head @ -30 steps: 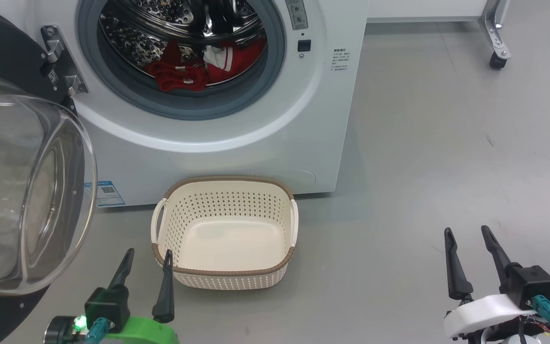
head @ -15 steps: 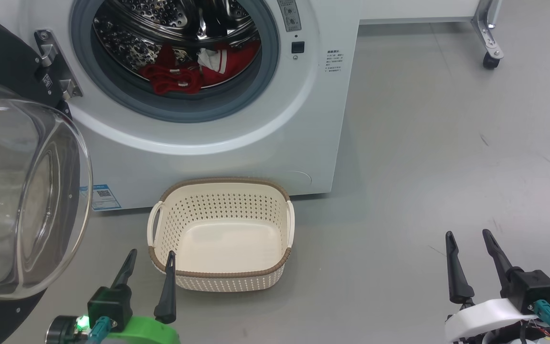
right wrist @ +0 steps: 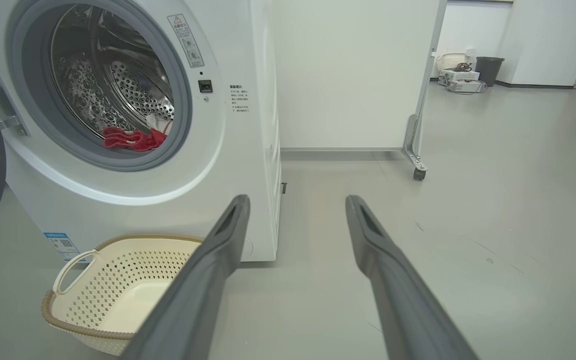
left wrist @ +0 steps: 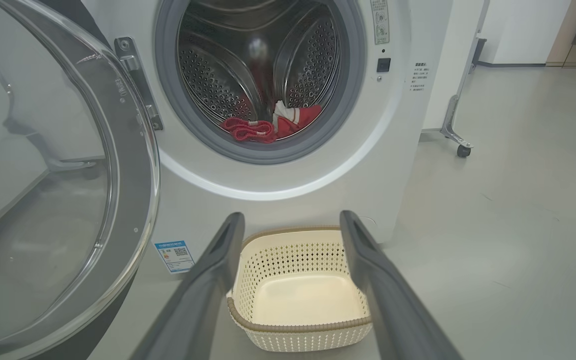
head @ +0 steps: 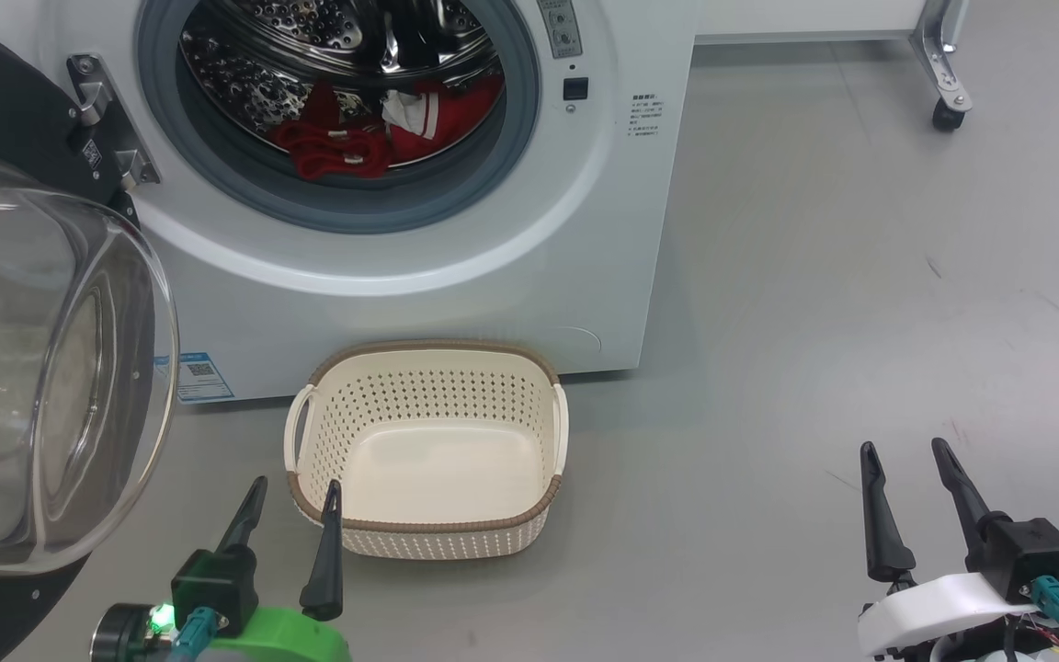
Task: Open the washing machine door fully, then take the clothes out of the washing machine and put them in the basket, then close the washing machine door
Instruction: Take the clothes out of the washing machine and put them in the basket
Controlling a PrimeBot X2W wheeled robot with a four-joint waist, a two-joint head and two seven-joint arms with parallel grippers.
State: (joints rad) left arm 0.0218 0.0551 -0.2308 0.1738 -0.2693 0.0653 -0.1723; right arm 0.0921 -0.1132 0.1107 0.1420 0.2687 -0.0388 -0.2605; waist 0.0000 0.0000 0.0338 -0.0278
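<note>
The washing machine [head: 456, 276] [left wrist: 288, 180] [right wrist: 248, 150] stands with its door [head: 42, 368] [left wrist: 58, 190] swung wide to the left, the glass bowl bulging out. Red clothes [head: 373, 129] [left wrist: 268, 127] [right wrist: 130, 140] with white trim lie at the drum's bottom. The cream basket [head: 428, 363] [left wrist: 268, 250] [right wrist: 98, 260] sits empty on the floor before the machine. My left gripper [head: 295, 483] [left wrist: 292, 216] is open, low by the basket's near left corner. My right gripper [head: 905, 449] [right wrist: 298, 200] is open over bare floor to the right.
Grey floor [head: 860, 276] stretches to the right of the machine. A white panel on a caster wheel [head: 943, 115] [right wrist: 419, 174] stands behind it. A bin [right wrist: 489, 70] and small items sit far back by the wall.
The head view has shifted slightly left, then steadied. Both grippers hold their places and stay open; the clothes and basket have not moved.
</note>
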